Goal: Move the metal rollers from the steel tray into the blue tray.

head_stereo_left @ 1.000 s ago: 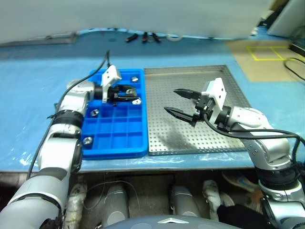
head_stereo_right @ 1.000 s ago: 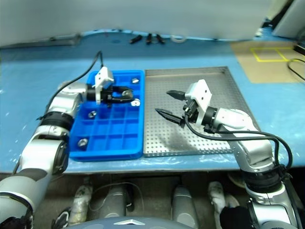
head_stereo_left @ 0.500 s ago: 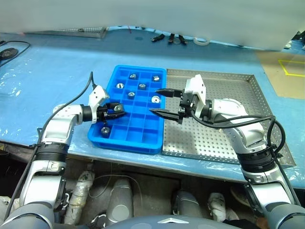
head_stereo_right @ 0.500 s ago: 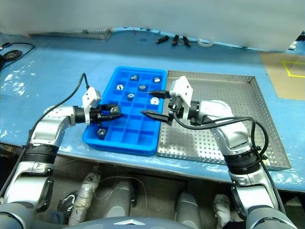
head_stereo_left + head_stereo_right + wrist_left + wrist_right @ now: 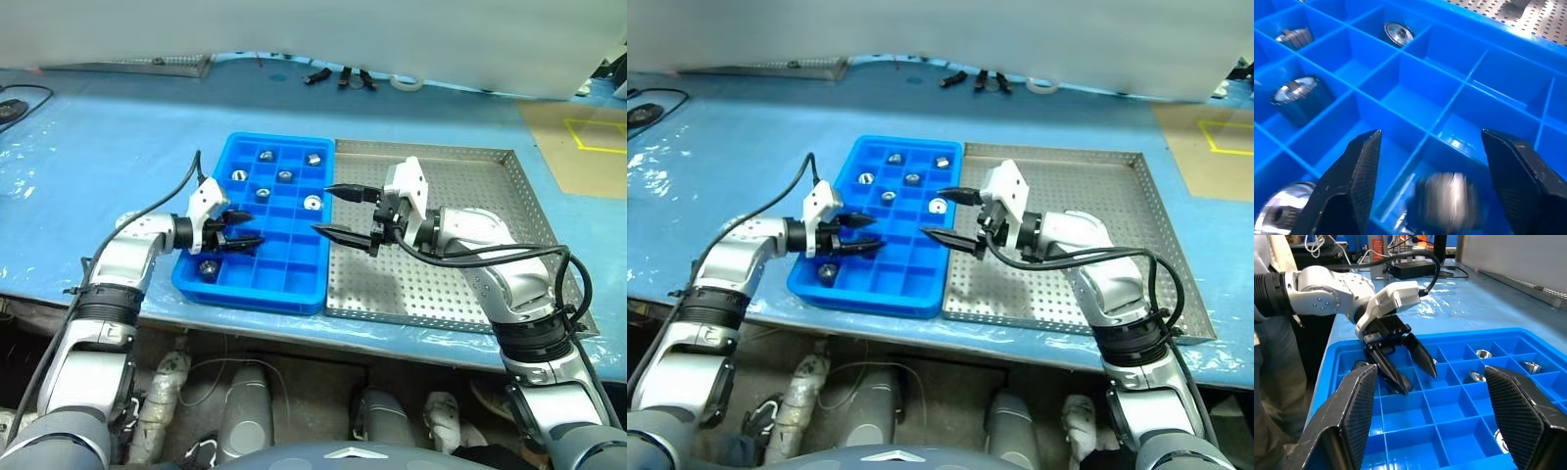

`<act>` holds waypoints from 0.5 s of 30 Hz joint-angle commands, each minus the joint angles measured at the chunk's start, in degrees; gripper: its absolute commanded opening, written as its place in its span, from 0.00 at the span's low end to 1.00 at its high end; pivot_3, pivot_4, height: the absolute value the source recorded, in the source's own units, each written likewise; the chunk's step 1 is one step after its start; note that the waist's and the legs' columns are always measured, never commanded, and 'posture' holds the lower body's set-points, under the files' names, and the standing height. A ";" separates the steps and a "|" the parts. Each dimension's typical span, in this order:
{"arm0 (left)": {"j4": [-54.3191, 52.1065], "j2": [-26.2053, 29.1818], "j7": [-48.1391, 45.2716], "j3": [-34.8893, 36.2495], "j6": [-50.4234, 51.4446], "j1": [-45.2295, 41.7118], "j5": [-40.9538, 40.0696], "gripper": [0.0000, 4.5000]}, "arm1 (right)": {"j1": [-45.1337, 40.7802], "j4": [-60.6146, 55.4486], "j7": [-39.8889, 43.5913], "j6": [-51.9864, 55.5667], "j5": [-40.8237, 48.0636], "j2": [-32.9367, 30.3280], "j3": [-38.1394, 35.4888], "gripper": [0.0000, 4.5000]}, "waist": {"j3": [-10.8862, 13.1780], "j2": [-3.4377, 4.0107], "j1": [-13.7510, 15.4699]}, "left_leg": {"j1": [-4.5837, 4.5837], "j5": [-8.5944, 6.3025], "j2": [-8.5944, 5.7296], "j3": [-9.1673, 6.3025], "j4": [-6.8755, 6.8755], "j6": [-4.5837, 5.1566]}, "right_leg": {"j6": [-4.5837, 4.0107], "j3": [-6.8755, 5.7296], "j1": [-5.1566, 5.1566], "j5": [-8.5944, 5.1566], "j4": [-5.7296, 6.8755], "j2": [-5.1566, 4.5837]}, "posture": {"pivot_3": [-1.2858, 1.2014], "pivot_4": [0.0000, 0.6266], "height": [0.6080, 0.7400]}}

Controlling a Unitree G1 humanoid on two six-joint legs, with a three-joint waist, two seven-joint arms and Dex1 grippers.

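Note:
The blue tray (image 5: 257, 284) lies left of the steel tray (image 5: 460, 279), edge to edge. Several metal rollers (image 5: 285, 176) sit in the blue tray's far compartments and one (image 5: 207, 266) near its front left corner. My left gripper (image 5: 245, 227) hovers open low over the tray's left side. In the left wrist view a blurred roller (image 5: 1447, 196) lies in the compartment just below the open fingers (image 5: 1359, 166). My right gripper (image 5: 323, 209) is open and empty above the seam between the two trays, pointing toward the left gripper (image 5: 1400, 362).
Black tools (image 5: 343, 76) and a white tape ring (image 5: 407, 83) lie at the table's far edge. A black cable (image 5: 15, 103) rests at far left. Yellow table marking (image 5: 593, 132) shows at right. The trays sit close to the table's front edge.
The camera has shifted. My left gripper, shut earlier, has opened, and a roller now lies in the compartment under it. The right gripper is still open.

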 commanded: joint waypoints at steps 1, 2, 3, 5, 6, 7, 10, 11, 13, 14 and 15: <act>0.33 -0.11 -1.33 1.01 -0.75 -5.73 -2.36 0.76 | 0.30 -3.13 -1.65 -0.19 0.16 -0.61 -2.77 0.82 | 0.00 0.00 0.07 | -0.02 0.00 0.00 0.00 0.00 0.00 | 0.00 -0.01 0.00 0.00 0.00 0.00 | 0.51 0.24 1.00; 0.91 -0.73 -1.18 1.13 -0.81 -7.07 -2.71 0.76 | 0.31 -2.94 -3.08 -0.42 -0.28 -0.38 -3.62 0.82 | 0.00 0.00 0.03 | -0.02 0.00 -0.02 0.00 0.00 -0.01 | 0.00 0.00 0.00 0.00 0.00 -0.02 | 0.51 0.24 1.00; 1.60 -1.73 -0.57 1.15 -1.11 -8.62 -2.90 0.76 | -0.02 -2.30 -4.83 -0.41 -0.50 -0.08 -4.92 0.82 | 0.00 0.00 0.00 | -0.01 0.00 -0.02 0.02 0.01 -0.01 | -0.01 0.02 0.00 0.01 0.00 -0.02 | 0.50 0.24 1.00; 2.07 -4.25 -0.26 0.66 -1.13 -11.13 -3.67 0.76 | -0.56 -0.70 -8.53 -1.03 -2.18 -0.08 -7.29 0.82 | 0.00 0.00 -0.06 | -0.01 0.01 -0.06 0.05 0.02 -0.01 | 0.00 0.07 -0.01 0.01 0.02 -0.05 | 0.49 0.24 1.00; 2.16 -5.41 -0.25 0.29 -1.31 -11.86 -3.80 0.76 | -0.66 -0.03 -10.19 -1.12 -3.22 -0.20 -8.05 0.82 | 0.00 -0.01 -0.11 | 0.00 0.01 -0.08 0.07 0.05 -0.01 | 0.00 0.10 0.00 0.01 0.03 -0.06 | 0.49 0.24 1.00; 2.29 -6.73 -0.57 -0.38 -1.44 -12.46 -3.82 0.76 | -0.62 0.93 -12.41 -1.27 -5.07 -0.51 -8.72 0.82 | -0.01 -0.01 -0.28 | 0.00 0.01 -0.10 0.09 0.06 -0.01 | 0.00 0.12 0.00 0.01 0.03 -0.06 | 0.48 0.24 1.00; 4.45 -11.03 -1.99 -2.58 -2.56 -14.54 -3.47 0.76 | 0.60 2.60 -19.57 -0.43 -9.57 -0.88 -11.68 0.82 | -0.01 -0.02 -1.04 | -0.01 0.01 -0.12 0.10 0.07 0.00 | 0.00 0.15 0.00 0.02 0.01 -0.06 | 0.45 0.24 1.00; 5.62 -12.23 -2.15 -3.02 -2.99 -15.30 -3.29 0.76 | 1.26 2.18 -21.32 0.23 -10.06 -0.77 -12.77 0.82 | -0.01 -0.02 -1.36 | -0.02 0.01 -0.12 0.10 0.07 0.00 | 0.01 0.16 -0.01 0.02 0.01 -0.06 | 0.45 0.24 1.00; 7.86 -14.29 -3.05 -3.85 -4.11 -16.69 -3.11 0.76 | 3.39 0.39 -24.09 2.15 -9.85 -0.44 -15.32 0.82 | -0.01 -0.03 -2.01 | -0.05 0.01 -0.11 0.10 0.07 0.01 | 0.02 0.17 -0.05 0.03 0.00 -0.03 | 0.43 0.24 1.00; 8.45 -15.14 -3.72 -4.15 -4.28 -17.21 -3.33 0.76 | 4.97 -0.80 -25.22 3.29 -9.43 -0.16 -16.58 0.82 | -0.01 -0.03 -2.46 | -0.05 0.01 -0.11 0.10 0.06 0.02 | 0.02 0.18 -0.05 0.03 -0.01 -0.03 | 0.43 0.24 1.00; 8.96 -15.93 -4.32 -4.39 -4.26 -17.71 -3.57 0.76 | 6.58 -1.78 -26.05 4.47 -8.94 0.01 -17.72 0.82 | -0.01 -0.03 -2.93 | -0.05 -0.01 -0.11 0.10 0.05 0.04 | 0.02 0.17 -0.04 0.03 -0.02 -0.03 | 0.41 0.24 1.00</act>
